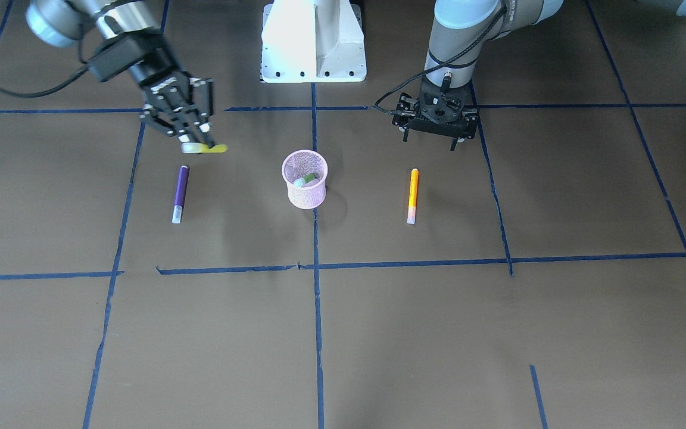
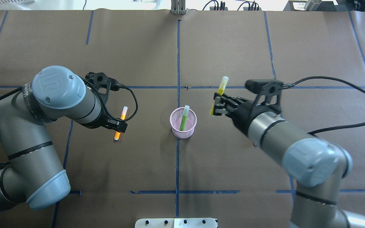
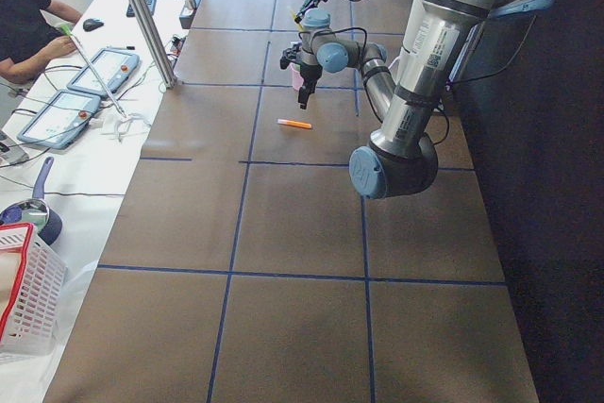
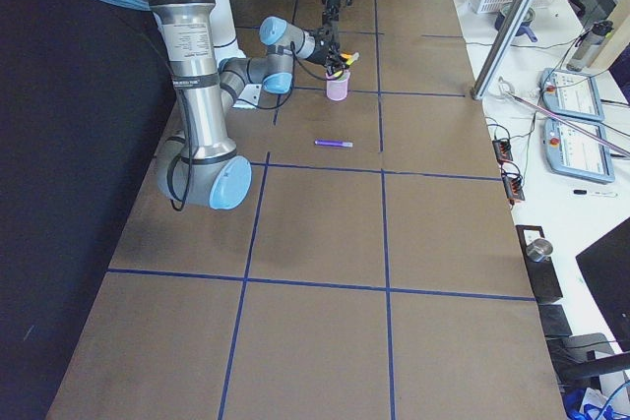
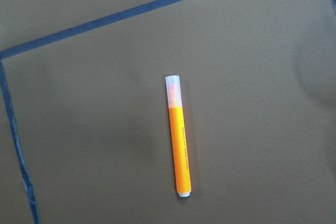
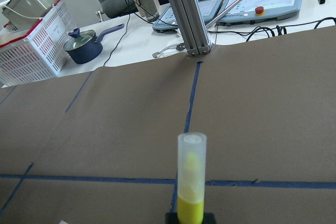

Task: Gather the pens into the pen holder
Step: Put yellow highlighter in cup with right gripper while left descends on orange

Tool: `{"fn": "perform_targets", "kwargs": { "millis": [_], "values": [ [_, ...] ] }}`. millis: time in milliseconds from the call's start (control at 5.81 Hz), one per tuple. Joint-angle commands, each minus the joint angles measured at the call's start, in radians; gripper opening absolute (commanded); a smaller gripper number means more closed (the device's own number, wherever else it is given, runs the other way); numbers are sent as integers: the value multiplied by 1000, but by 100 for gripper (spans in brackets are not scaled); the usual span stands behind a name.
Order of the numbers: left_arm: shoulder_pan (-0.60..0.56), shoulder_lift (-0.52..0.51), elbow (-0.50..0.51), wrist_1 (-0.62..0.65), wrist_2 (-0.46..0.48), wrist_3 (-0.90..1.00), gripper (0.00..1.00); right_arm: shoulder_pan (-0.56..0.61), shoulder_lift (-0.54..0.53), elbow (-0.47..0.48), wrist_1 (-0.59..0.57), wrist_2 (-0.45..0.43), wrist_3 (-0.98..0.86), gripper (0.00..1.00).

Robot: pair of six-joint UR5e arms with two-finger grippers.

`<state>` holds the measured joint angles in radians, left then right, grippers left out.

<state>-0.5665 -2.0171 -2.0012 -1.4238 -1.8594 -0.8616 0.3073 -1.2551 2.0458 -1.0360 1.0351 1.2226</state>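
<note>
On the pen holder's point(image 1: 307, 198) left side, the left gripper point(image 1: 430, 142) hung over the table point(image 1: 498, 333) with its fingers spread wide and nothing between them. It pointed straight down, somewhat nearer the robot than the orange pen point(image 1: 413, 195). That pen lay flat on the brown surface, well apart from the holder. Its pale cap end pointed away from the robot (the left wrist view showed it alone, near the middle of the picture, with no finger touching it).

The holder itself stood upright on the middle blue tape line point(image 1: 317, 333). The green pen point(image 2: 183, 118) stood inside it, leaning against the rim with its cap end up.

On the holder's right side, the right gripper point(image 1: 197, 142) was raised off the table, its fingers closed on the lower body of the yellow pen point(image 2: 223, 85). The pen's clear cap end stuck out beyond the fingertips, away from the robot.

Also on the holder's right, the purple pen point(image 1: 180, 193) lay flat and well apart from it, cap end away from the robot.
</note>
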Motion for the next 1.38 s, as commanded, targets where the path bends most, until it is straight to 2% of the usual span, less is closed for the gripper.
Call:
{"fn": "perform_targets", "kwargs": {
  "millis": [0,172,516,688,860,1032,1204],
  "values": [
    [5,-9,5,-1,0,0,100,-86,161,-112,-142,-243,30,0],
    [5,-11,8,-21,0,1,100,-109,193,-174,-142,-315,102,0],
    [7,-11,13,-37,0,3,100,-125,255,-287,-141,-366,107,0],
    [7,-12,15,-35,0,1,100,-157,246,-292,-138,-386,107,2],
    [7,-12,22,-37,0,3,99,-171,244,-295,-142,-388,107,17],
    [8,-23,97,-108,0,62,98,-168,246,-289,-144,-388,107,76],
    [8,-34,175,-206,0,72,98,-160,244,-251,-142,-365,104,83]
  ]
}}
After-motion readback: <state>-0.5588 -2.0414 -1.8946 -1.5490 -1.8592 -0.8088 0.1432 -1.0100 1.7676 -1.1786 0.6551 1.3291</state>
